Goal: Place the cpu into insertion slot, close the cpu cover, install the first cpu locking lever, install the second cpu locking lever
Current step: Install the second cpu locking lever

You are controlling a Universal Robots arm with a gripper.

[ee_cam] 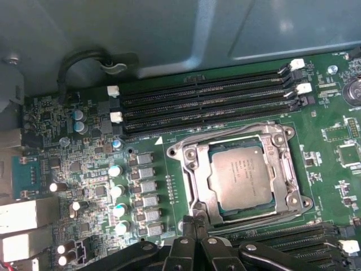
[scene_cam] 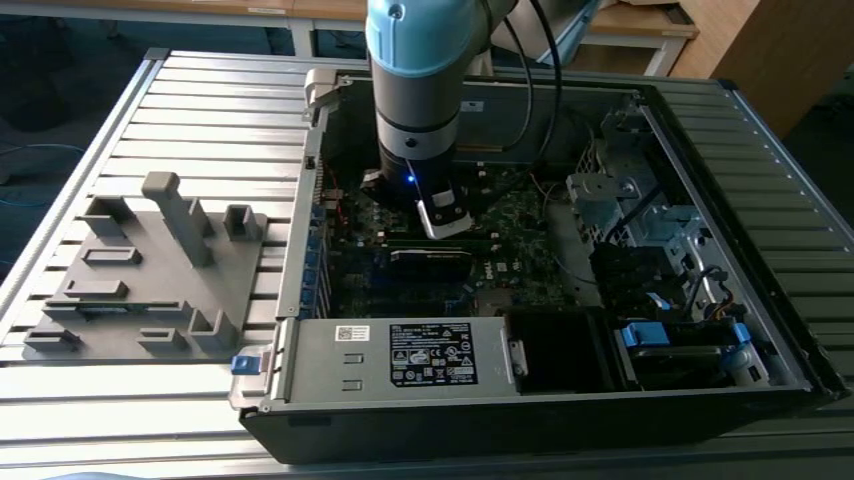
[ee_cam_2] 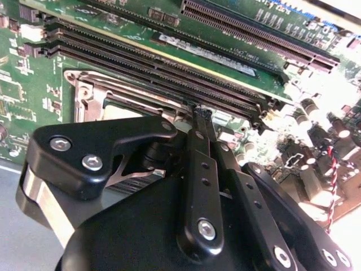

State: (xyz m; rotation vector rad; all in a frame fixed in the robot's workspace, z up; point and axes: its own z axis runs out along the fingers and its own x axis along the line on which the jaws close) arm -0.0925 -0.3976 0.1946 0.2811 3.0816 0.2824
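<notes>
1. Closest to the camera, the gripper (ee_cam_2: 200, 116) has its two black fingers (ee_cam_2: 198, 169) pressed together with nothing between them; in both wrist views the tips hang just beside the edge of the insertion slot (ee_cam: 241, 175).
2. The cpu (ee_cam: 241, 176) lies flat in the slot, its dull silver top showing through the window of the cpu cover (ee_cam: 197, 175), which lies down around it.
3. Hard to make out: whether the thin locking levers (ee_cam: 225, 134) along the socket rim are latched.
4. In the second wrist view the gripper's black body hides most of the socket.
5. Long black memory slots (ee_cam: 206, 101) run beside the socket on the green motherboard (ee_cam: 338, 186).
6. In the exterior view the arm (scene_cam: 420, 110) reaches down into the open computer case (scene_cam: 787, 300), blocking the socket; a labelled power supply (scene_cam: 400, 355) sits near, and a grey fixture tray (scene_cam: 147, 270) lies outside at the exterior view's left.
</notes>
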